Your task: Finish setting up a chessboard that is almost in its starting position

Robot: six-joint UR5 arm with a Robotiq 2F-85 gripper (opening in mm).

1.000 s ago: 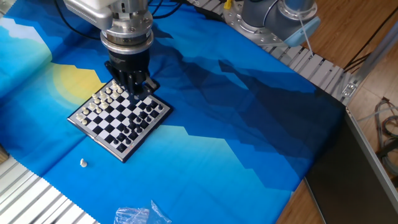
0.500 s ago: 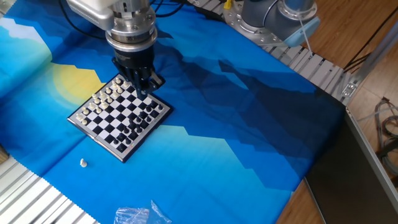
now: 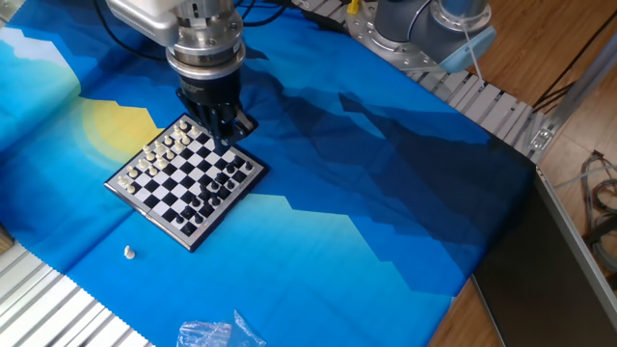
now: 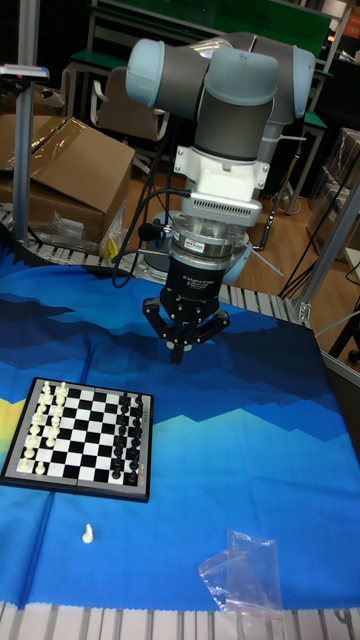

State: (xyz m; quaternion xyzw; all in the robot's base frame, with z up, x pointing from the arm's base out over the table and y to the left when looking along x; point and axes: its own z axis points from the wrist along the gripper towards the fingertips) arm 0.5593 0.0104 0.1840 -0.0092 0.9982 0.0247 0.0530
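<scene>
Open cloth around the pincer, crowded board beside it

The gripper [image 4: 179, 352] hangs above bare blue cloth [image 4: 240, 440]; the chessboard [image 4: 84, 438] just beside it is packed along two edges, while a lone cream piece [image 4: 88, 533] and plastic bag [image 4: 243, 580] lie well apart.

The arm [image 4: 225, 90] is pointing its wrist [image 4: 210, 235] straight down, and the gripper [image 4: 178, 350] is hanging with its fingers [image 4: 176, 352] drawn together at the tips.
</scene>
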